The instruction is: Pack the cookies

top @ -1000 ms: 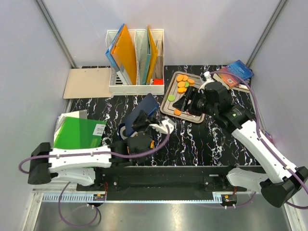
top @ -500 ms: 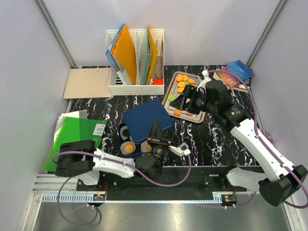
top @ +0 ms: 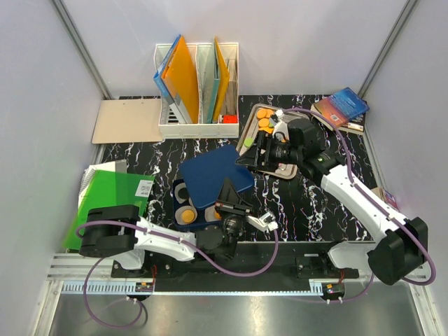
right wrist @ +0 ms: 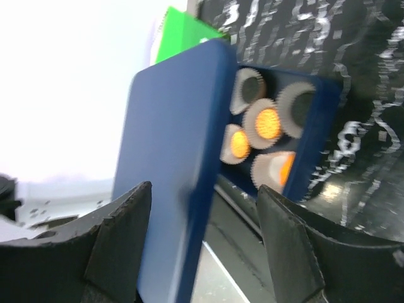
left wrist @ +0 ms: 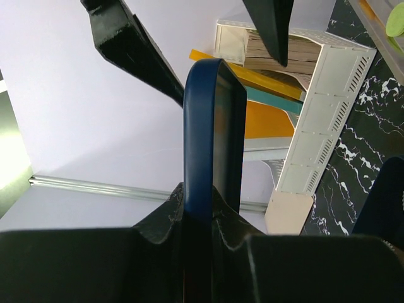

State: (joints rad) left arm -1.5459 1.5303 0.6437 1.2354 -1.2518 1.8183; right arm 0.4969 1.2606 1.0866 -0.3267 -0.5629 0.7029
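Note:
A dark blue box [top: 183, 208] lies near the table's front, with white paper cups and orange cookies [top: 187, 216] in it. In the right wrist view several cookies [right wrist: 267, 123] sit in cups in the box [right wrist: 315, 120]. Its blue lid [top: 213, 173] is tilted over the box, and my left gripper [top: 231, 198] is shut on the lid's near edge. The lid [left wrist: 211, 120] stands edge-on between the jaws of that gripper [left wrist: 211, 202]. More orange cookies [top: 263, 115] lie on the grey tray [top: 287, 171]. My right gripper [top: 252, 158] is open and empty at the tray's left edge, next to the lid's far corner [right wrist: 170, 158].
A white file organizer [top: 198, 84] with folders stands at the back. A tan clipboard [top: 126, 120] lies to its left, a green folder [top: 112, 192] at the left front, and books [top: 341, 106] at the back right. The right arm crosses over the tray.
The left arm has swung round and lowered the lid from steeply raised to nearly flat over the box. The right gripper has moved left off the tray toward the lid and opened wider.

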